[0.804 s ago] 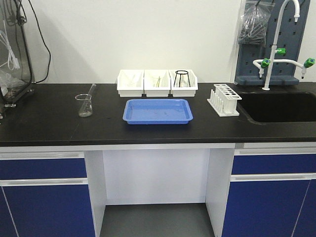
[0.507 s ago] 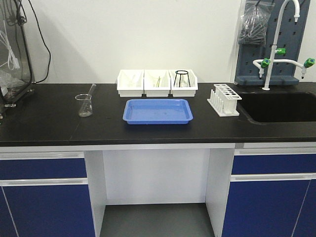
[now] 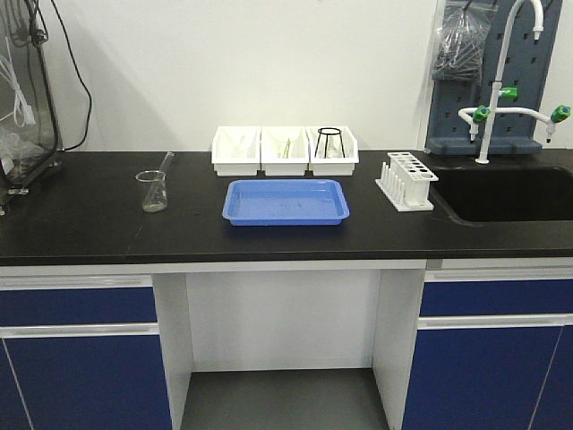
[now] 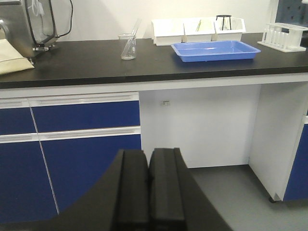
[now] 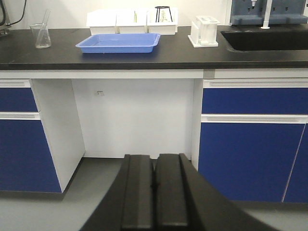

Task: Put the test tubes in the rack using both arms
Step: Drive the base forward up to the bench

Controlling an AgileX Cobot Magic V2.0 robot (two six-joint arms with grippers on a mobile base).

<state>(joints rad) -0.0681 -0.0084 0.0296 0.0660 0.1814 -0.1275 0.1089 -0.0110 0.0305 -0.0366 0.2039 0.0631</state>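
A clear test tube (image 3: 166, 165) leans in a glass beaker (image 3: 153, 192) on the left of the black counter. The same test tube (image 4: 134, 32) shows far off in the left wrist view and again, test tube (image 5: 46, 18), in the right wrist view. The white rack (image 3: 406, 181) stands at the right, beside the sink; no tubes show in it. My left gripper (image 4: 148, 155) is shut and empty, held level above counter height. My right gripper (image 5: 155, 160) is also shut and empty, above counter height. Neither arm appears in the front view.
A blue tray (image 3: 286, 201) lies mid-counter, with three white bins (image 3: 285, 150) and a black tripod ring (image 3: 329, 141) behind it. A sink (image 3: 510, 193) with a white faucet (image 3: 498, 81) is at the far right. Equipment and cables stand at the far left (image 3: 22, 98).
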